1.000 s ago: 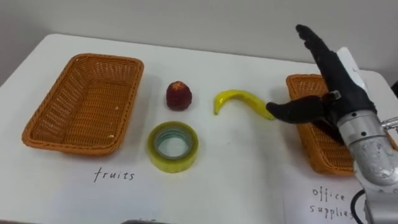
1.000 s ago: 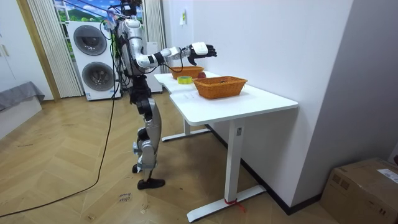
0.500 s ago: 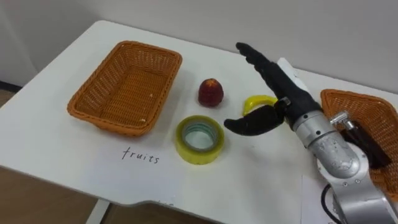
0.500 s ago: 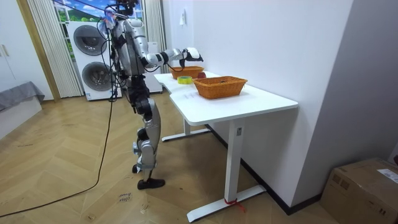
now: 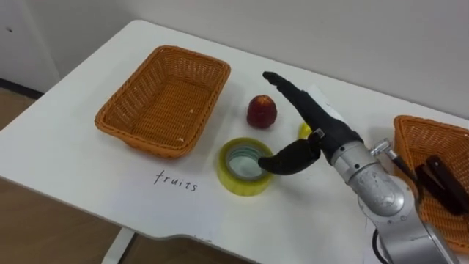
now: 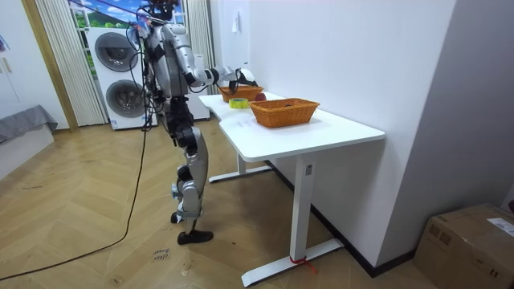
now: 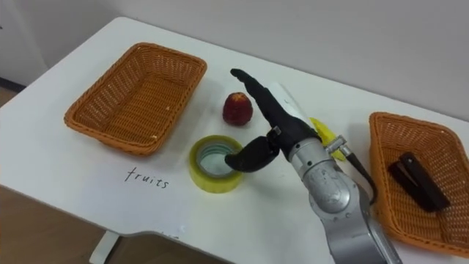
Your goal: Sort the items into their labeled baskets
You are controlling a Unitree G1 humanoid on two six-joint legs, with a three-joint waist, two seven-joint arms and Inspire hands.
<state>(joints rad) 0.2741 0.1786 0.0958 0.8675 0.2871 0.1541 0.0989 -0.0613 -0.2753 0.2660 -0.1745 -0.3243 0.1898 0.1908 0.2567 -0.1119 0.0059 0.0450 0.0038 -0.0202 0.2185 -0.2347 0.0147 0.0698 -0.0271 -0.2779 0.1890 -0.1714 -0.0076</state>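
Observation:
An empty wicker basket [image 5: 163, 101] sits at the table's left. Beside it to the right lies a red apple [image 5: 261, 111], and nearer me a yellow tape roll [image 5: 244, 167]. My right hand [image 5: 311, 123] is open, its fingers stretched out toward the apple and its thumb hanging over the tape roll's right edge. It covers most of a banana [image 7: 327, 133], of which a yellow end shows. A second wicker basket [image 7: 440, 155] at the right holds a dark oblong object [image 7: 415, 180].
The white table [image 5: 88, 176] has its front edge close below the tape roll. In the room view I stand at the far end of the table [image 6: 321, 132], with washing machines [image 6: 120, 80] behind me and wooden floor around.
My right hand has swung left from above the right basket to the tape roll and banana. The eye views have shifted with it, so the left basket sits more centrally.

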